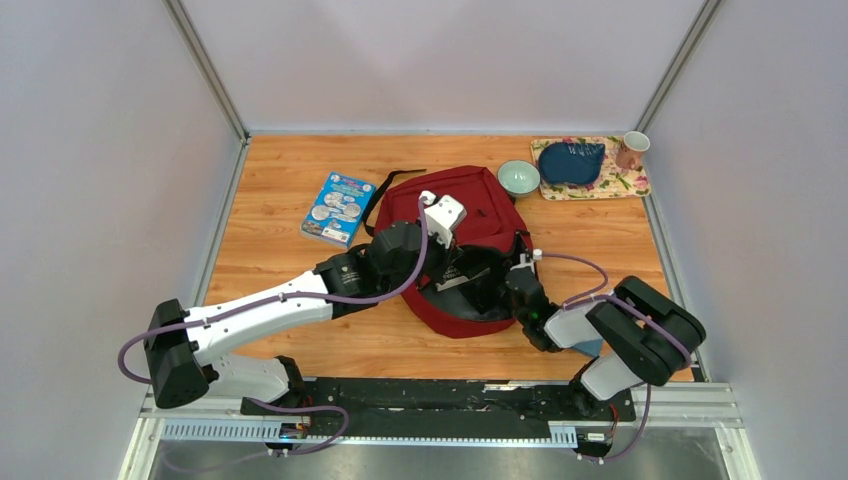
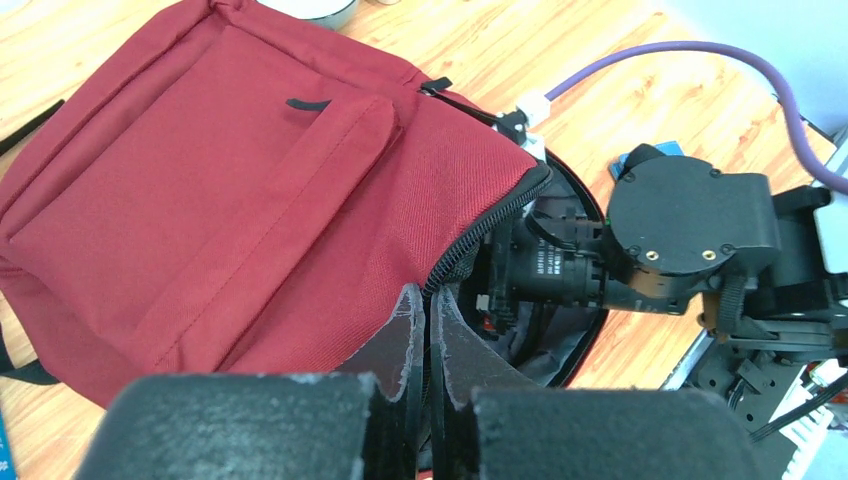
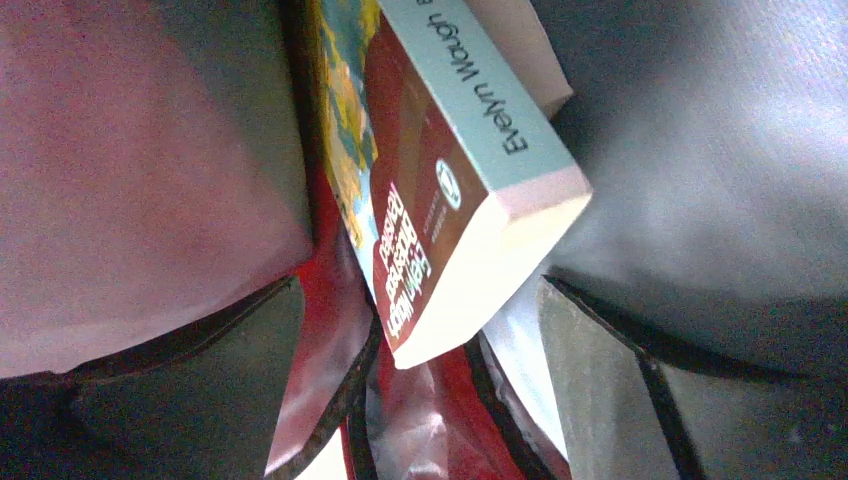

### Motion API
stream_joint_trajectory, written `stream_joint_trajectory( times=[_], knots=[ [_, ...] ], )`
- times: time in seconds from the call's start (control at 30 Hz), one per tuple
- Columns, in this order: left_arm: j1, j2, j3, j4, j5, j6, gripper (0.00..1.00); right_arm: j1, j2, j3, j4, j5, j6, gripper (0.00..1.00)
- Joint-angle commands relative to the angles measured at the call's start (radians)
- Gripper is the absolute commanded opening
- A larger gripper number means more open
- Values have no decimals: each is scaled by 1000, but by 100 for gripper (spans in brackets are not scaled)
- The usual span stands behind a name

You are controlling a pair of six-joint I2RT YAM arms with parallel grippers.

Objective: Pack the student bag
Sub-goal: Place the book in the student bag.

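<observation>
The student bag (image 1: 470,200) is a dark red backpack lying flat mid-table, its mouth towards the arms. My left gripper (image 2: 430,300) is shut on the zipper edge of the bag (image 2: 250,200) and holds the mouth up. My right gripper (image 3: 418,285) is inside the bag, open. A paperback (image 3: 450,180) with a teal spine and a dark red cover lies just ahead, one corner between the fingers (image 3: 600,380) with gaps on both sides. Something with a pale corner (image 3: 345,150) lies behind it. In the top view the right gripper's fingers are hidden inside the mouth.
A blue picture book (image 1: 338,208) lies on the table left of the bag. A teal bowl (image 1: 519,177) stands at the bag's far right corner. A floral mat (image 1: 625,183) at the back right carries a blue pouch (image 1: 572,161) and a mug (image 1: 632,149). Walls close in both sides.
</observation>
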Motion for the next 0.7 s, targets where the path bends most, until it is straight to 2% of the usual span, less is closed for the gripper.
stream_joint_trajectory(
  times=[0.0, 0.07, 0.2, 0.33, 0.4, 0.5, 0.57, 0.67],
  knots=[
    [-7, -44, 7, 30, -17, -4, 0, 4, -118, -29, -149, 14, -83, 90],
    [-7, -45, 7, 27, -14, -4, 0, 4, -183, -33, -188, 25, -108, 86],
    [-7, -44, 10, 27, 0, -9, 0, 4, -279, 17, -399, 74, -175, 69],
    [-7, -41, 13, 29, 20, -15, 0, 2, -284, 69, -426, 103, -229, 53],
    [-7, -38, 14, 27, 26, -15, 0, -11, -239, 124, -450, 79, -235, 52],
    [-7, -35, 20, 16, 34, -13, 0, -18, -162, 166, -417, 56, -226, 47],
    [-9, -31, 28, 7, 48, -13, 0, -18, -101, 171, -322, 60, -209, 38],
    [-7, -19, 57, -22, 55, -7, 0, -18, 1, 223, -242, 48, -174, 31]
  ],
)
